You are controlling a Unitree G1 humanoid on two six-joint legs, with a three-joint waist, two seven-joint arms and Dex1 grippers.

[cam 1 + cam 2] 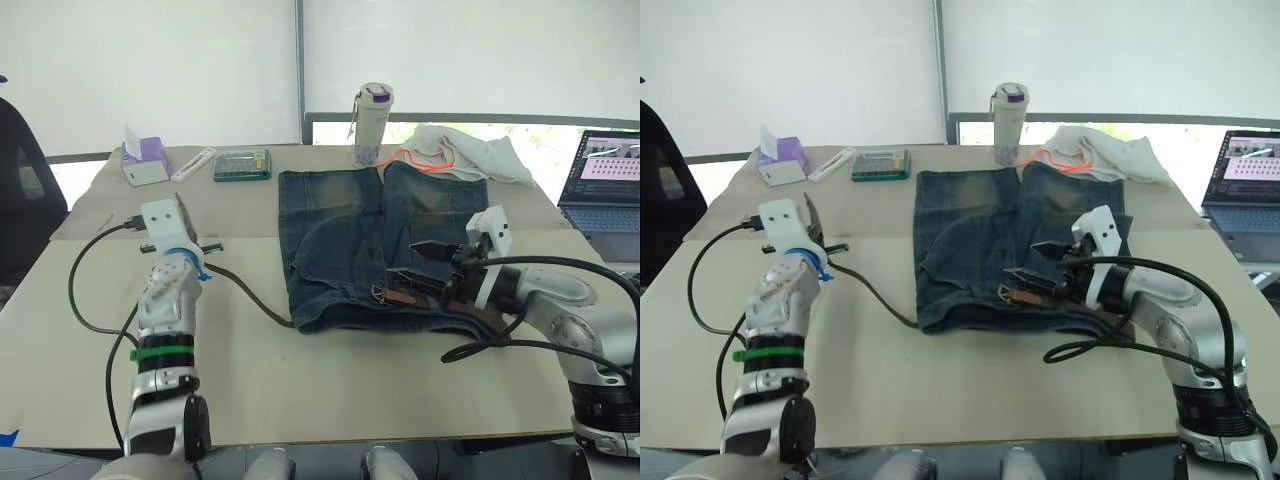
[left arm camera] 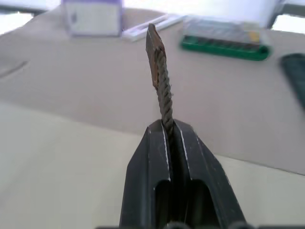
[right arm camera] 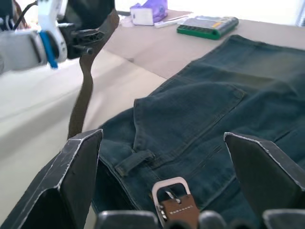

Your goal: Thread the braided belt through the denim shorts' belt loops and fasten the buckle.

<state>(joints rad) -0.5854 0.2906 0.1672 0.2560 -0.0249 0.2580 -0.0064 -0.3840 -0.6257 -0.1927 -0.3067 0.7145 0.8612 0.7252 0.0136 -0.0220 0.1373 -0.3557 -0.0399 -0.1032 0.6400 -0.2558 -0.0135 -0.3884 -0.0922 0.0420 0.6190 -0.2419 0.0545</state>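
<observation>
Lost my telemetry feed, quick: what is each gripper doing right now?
Left gripper: shut on the braided belt near its tip.
Right gripper: open, empty, over the buckle.

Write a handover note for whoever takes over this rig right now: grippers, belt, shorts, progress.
Left gripper: shut on the tail end of the dark brown braided belt, held up off the table.
Right gripper: open, hovering over the silver rectangular metal buckle at the waistband.
Dark blue denim shorts: flat on the table, waistband toward the robot.
Done: belt appears to run along the waistband; how many belt loops it passes, I cannot tell.
Left: bring the tail to the buckle and fasten.
</observation>
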